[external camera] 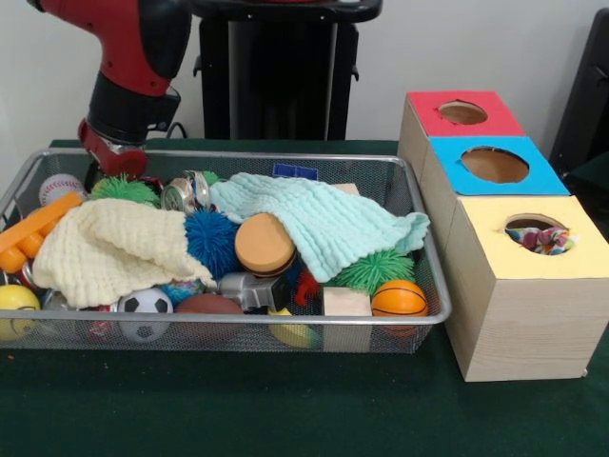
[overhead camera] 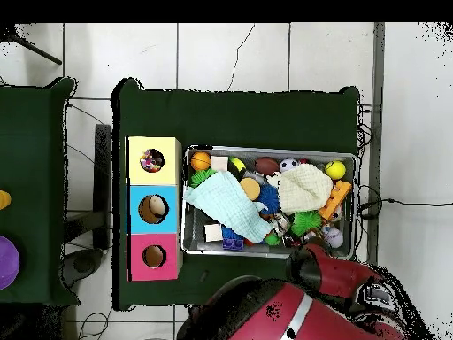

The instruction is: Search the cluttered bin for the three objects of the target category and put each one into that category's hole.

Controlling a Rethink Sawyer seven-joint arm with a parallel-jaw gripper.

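Note:
The wire mesh bin (external camera: 285, 156) sits on the green table, full of toys; it also shows in the overhead view (overhead camera: 265, 150). No polka-dot bundle shows in the bin. One polka-dot bundle (external camera: 540, 239) lies inside the yellow-surrounded hole (external camera: 522, 224) of the pale wooden box (external camera: 523, 324), and shows in the overhead view (overhead camera: 152, 160). My gripper (external camera: 114, 157) hangs from the red arm at the bin's far left corner, partly behind the toys. In the overhead view the arm's end (overhead camera: 307, 263) is at the bin's edge nearest the base.
A cream knitted cloth (external camera: 114, 248) and a mint knitted cloth (external camera: 314, 224) cover much of the bin. Around them lie a blue spiky ball (external camera: 211, 243), green spiky balls (external camera: 373, 271), a basketball (external camera: 400, 298) and a soccer ball (external camera: 145, 309). The blue-surrounded hole (external camera: 495, 164) and red-surrounded hole (external camera: 463, 112) lie behind the yellow one.

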